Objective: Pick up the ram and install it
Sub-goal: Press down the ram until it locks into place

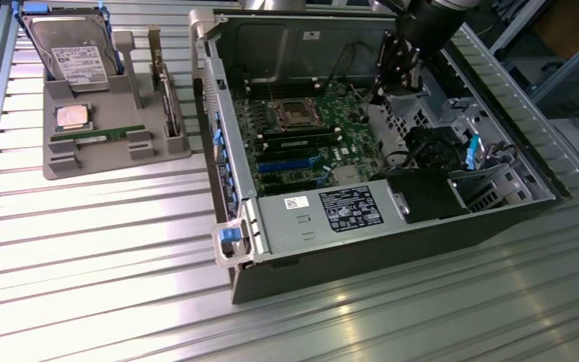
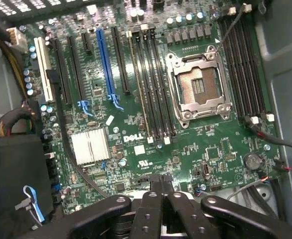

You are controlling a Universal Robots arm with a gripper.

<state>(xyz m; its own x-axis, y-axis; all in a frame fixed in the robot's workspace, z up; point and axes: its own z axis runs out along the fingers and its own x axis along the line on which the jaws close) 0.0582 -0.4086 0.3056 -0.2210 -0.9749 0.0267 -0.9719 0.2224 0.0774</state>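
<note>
Exterior view: the arm is reaching down into the open PC case (image 1: 370,151) on the tabletop (image 1: 118,249) — one ram (image 1: 99,136) stick lies flat in the grey holder tray (image 1: 118,154), well apart from the case.

Wrist view: the claw (image 2: 161,191) hovers over the motherboard (image 2: 151,144), fingers pinched together at the tips — can't tell if anything's gripped.

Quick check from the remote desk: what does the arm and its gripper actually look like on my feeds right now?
The arm is a thick, round, dark grey-black tube. The gripper is matte black, built of several curved, link-like finger bars fastened with round bolts. No markings or loose cables are visible on it.
</note>
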